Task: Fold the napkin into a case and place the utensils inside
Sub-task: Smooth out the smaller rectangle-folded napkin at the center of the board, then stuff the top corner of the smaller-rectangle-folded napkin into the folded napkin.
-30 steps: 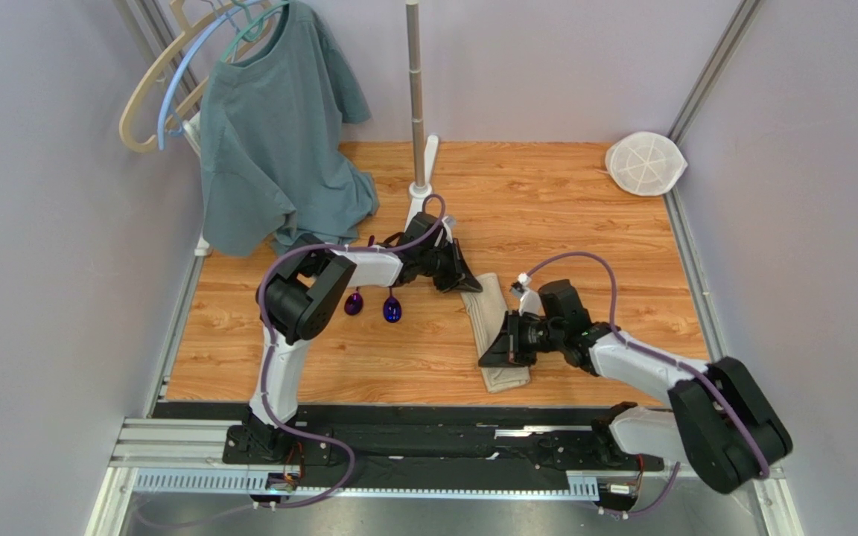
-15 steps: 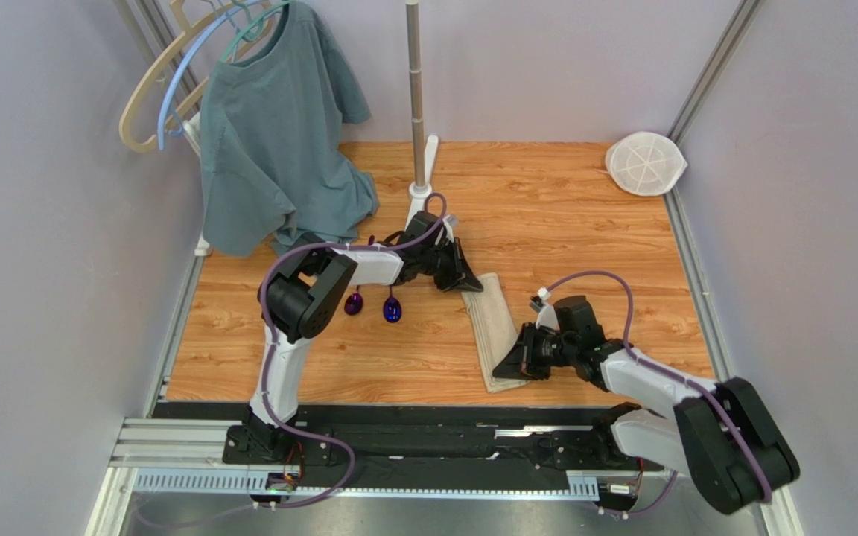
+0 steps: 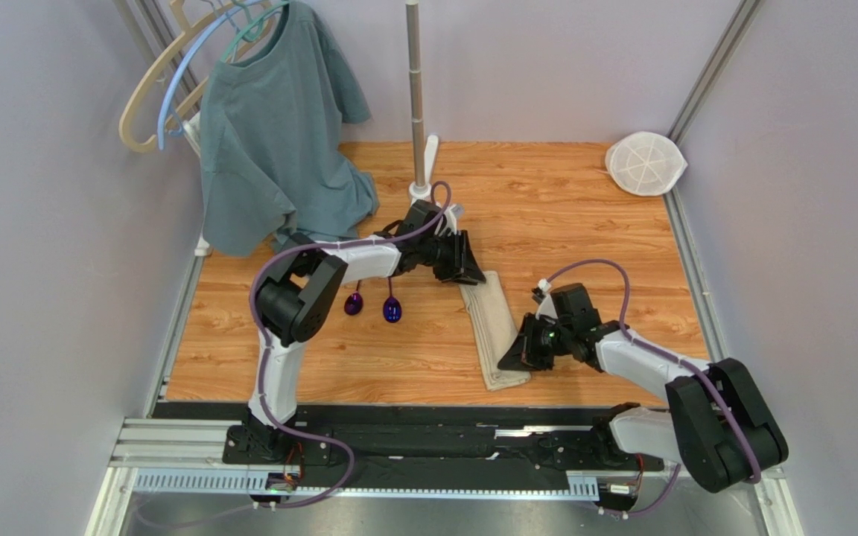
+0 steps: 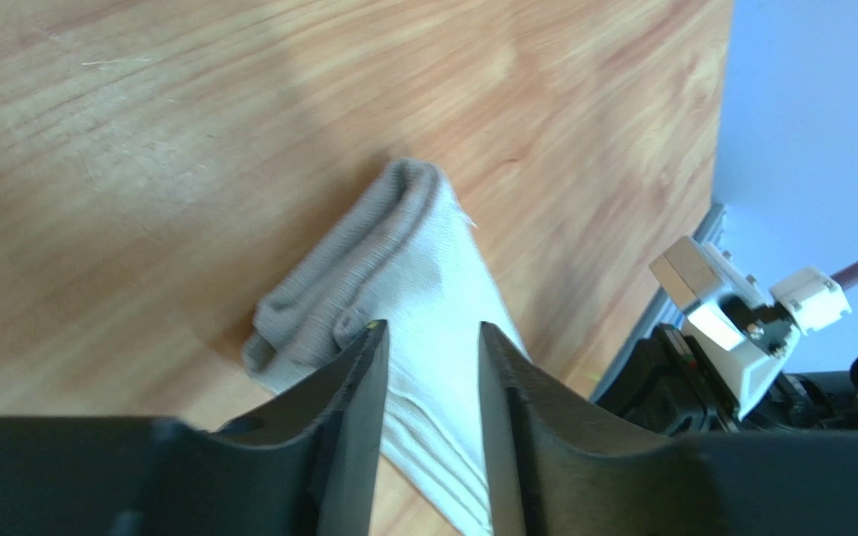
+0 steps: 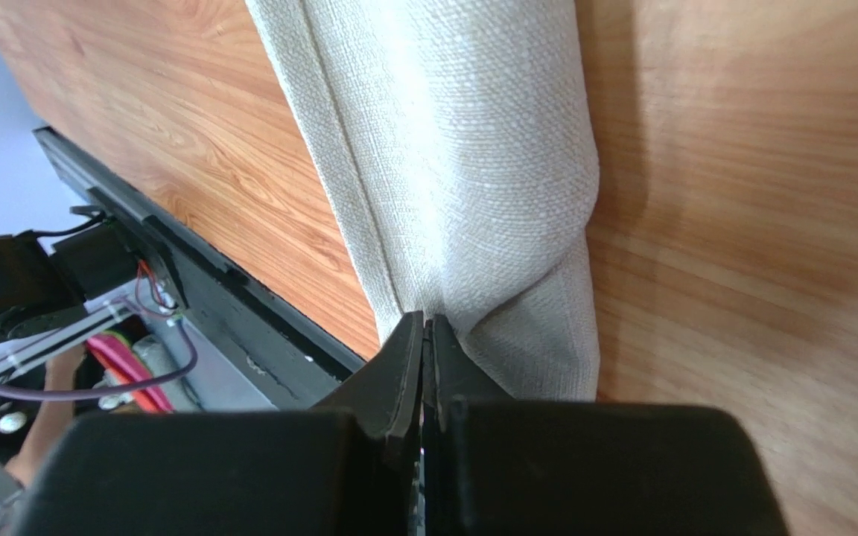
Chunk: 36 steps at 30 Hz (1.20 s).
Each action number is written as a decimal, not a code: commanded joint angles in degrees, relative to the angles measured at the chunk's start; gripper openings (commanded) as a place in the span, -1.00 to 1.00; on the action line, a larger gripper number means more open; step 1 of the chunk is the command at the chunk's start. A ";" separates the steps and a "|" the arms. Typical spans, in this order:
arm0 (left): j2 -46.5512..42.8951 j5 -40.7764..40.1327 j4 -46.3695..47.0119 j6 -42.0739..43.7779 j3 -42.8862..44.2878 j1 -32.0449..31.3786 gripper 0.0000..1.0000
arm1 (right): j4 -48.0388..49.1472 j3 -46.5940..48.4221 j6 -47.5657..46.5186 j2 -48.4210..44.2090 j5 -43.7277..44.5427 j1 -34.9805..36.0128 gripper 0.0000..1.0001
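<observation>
Napkin (image 3: 492,324): folded into a narrow beige strip, flat on the wooden table (image 3: 579,223) at the centre of the top view, slanting from upper left to lower right.
Left gripper (image 4: 431,331): at the strip's upper end; fingers apart, with cloth showing in the gap.
Right gripper (image 5: 423,324): at the strip's lower end; fingers pressed together, tips touching a fold in the cloth.
Spoons (image 3: 391,310): two with purple bowls, left of the strip and apart from it, just below the left arm.
T-shirt (image 3: 271,123): grey-green, hanging at upper left.
</observation>
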 commanded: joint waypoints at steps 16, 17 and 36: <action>-2.26 -10.06 -25.06 15.08 15.10 0.57 0.19 | -7.36 31.10 -13.81 12.94 12.98 -0.05 -0.51; -1.30 -9.89 -24.89 15.87 15.89 0.48 0.20 | -7.10 31.19 -13.81 13.47 12.54 0.03 -0.51; 2.67 -6.19 -24.09 15.17 17.75 0.57 -0.13 | -2.62 32.86 -13.28 20.94 11.57 0.65 -0.49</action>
